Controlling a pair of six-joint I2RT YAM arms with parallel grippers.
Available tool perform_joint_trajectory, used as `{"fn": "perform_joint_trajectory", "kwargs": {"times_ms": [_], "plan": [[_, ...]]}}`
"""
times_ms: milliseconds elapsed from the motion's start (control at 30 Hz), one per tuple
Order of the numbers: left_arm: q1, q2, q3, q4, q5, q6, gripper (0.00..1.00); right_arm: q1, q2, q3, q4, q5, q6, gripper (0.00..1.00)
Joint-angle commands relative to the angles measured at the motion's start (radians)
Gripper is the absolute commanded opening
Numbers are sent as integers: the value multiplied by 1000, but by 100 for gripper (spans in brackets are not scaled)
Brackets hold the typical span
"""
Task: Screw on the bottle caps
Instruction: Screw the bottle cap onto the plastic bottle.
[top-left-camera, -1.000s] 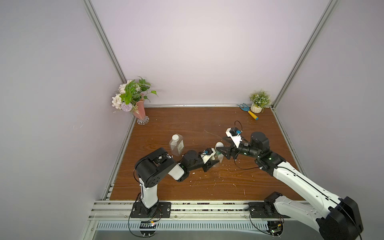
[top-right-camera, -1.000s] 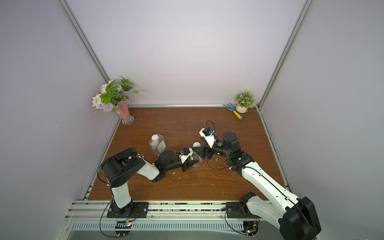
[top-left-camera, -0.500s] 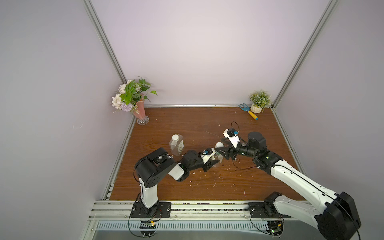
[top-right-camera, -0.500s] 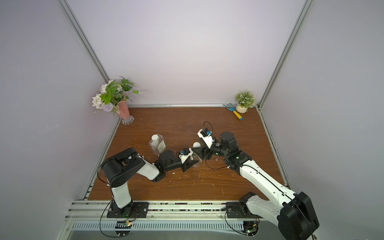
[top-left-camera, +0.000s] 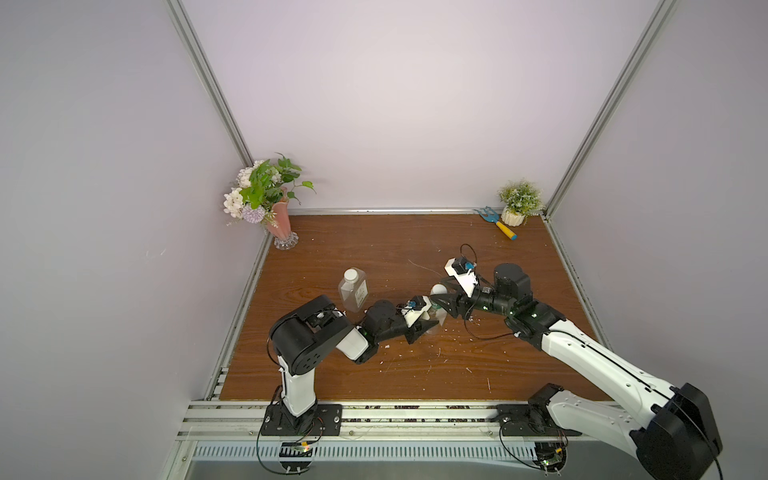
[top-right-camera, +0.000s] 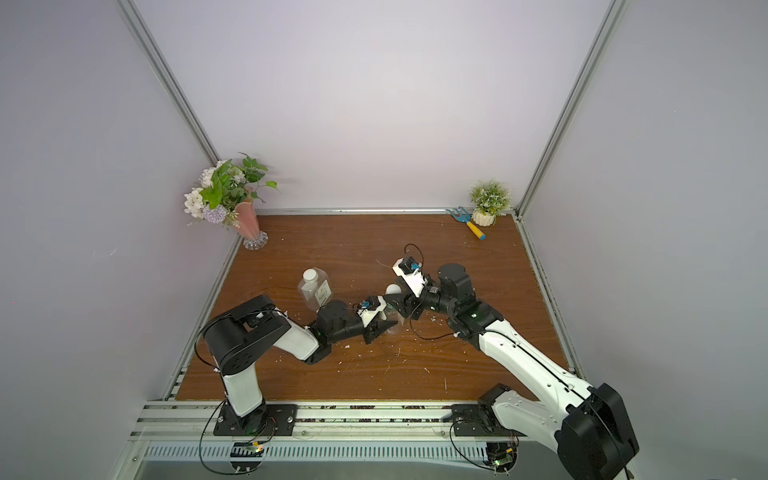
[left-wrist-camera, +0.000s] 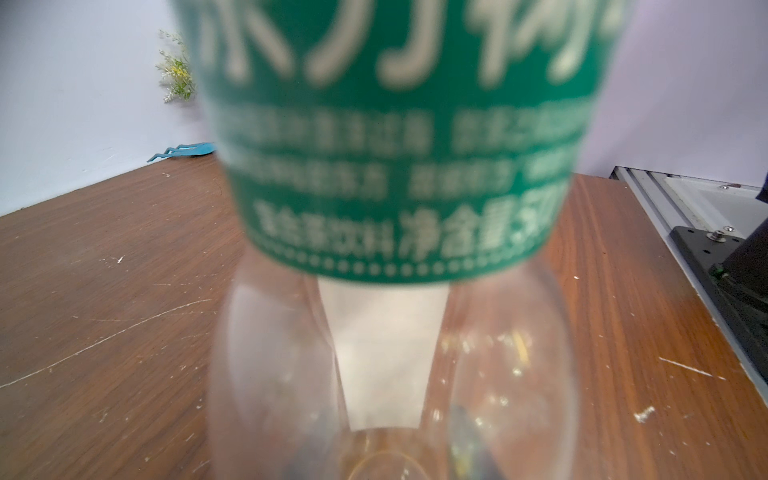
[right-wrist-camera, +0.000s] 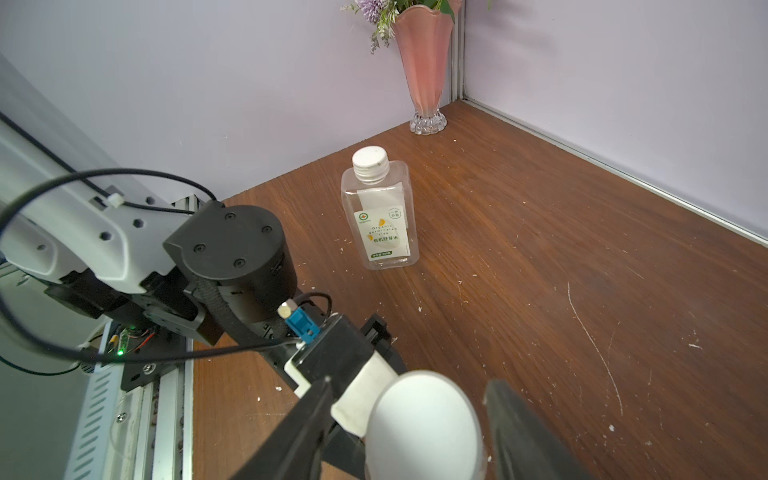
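We see the white cap (right-wrist-camera: 424, 424) atop the round bottle (left-wrist-camera: 395, 145), between the parted jaws of our right pincer (right-wrist-camera: 409, 386), low centre of the wrist frame. Our left pincer (top-left-camera: 428, 326), arm stretched low over the surface (top-left-camera: 374, 249), clamps that bottle upright. The squarish bottle (top-left-camera: 353, 291) stands capped, left of centre in both top views.

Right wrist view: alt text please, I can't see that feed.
A white bottle cap sits close to the camera between the two black fingers of the right gripper, with the left arm just behind it. Farther off on the wooden table stand the square clear bottle, already capped, and a pink vase in the corner.
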Motion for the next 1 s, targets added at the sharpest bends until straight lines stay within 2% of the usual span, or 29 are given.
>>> {"fn": "perform_joint_trajectory", "kwargs": {"times_ms": [0,967], "plan": [[12,-9,-11,-1,14,-3,36,11,-4,45,-7,16,-8,61],[12,-14,-11,0,12,1,36,43,7,53,-46,98,-10,45]]}}
